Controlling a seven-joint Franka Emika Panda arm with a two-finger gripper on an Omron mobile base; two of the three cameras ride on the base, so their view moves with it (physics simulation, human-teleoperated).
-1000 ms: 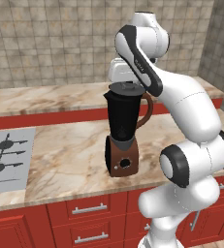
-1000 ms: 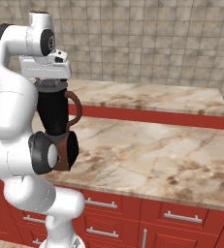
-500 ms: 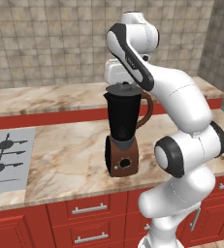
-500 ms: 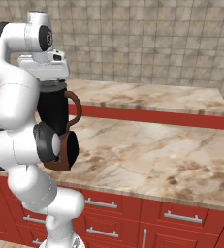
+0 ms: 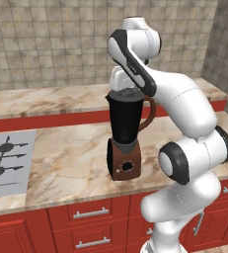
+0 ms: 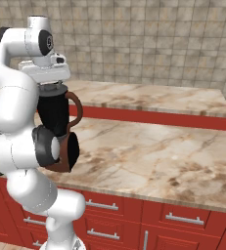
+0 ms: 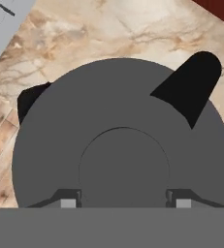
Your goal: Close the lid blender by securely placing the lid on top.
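Item 1, lid (image 7: 118,145): round dark grey disc with a low central knob, likely light, rigid and smooth; best taken by the knob. It is sitting at the rim of the blender (image 5: 126,133), directly under the hand. Item 2, gripper (image 7: 122,202): 2 fingertips are flanking the knob, apparently clamping it, though contact is hard to confirm. Item 3, blender: standing upright on the marble bench (image 5: 71,163), spout and handle projecting past the lid's edge.

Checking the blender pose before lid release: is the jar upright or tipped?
Upright. The blender stands straight on its base on the counter, with the lid over its rim under the gripper.
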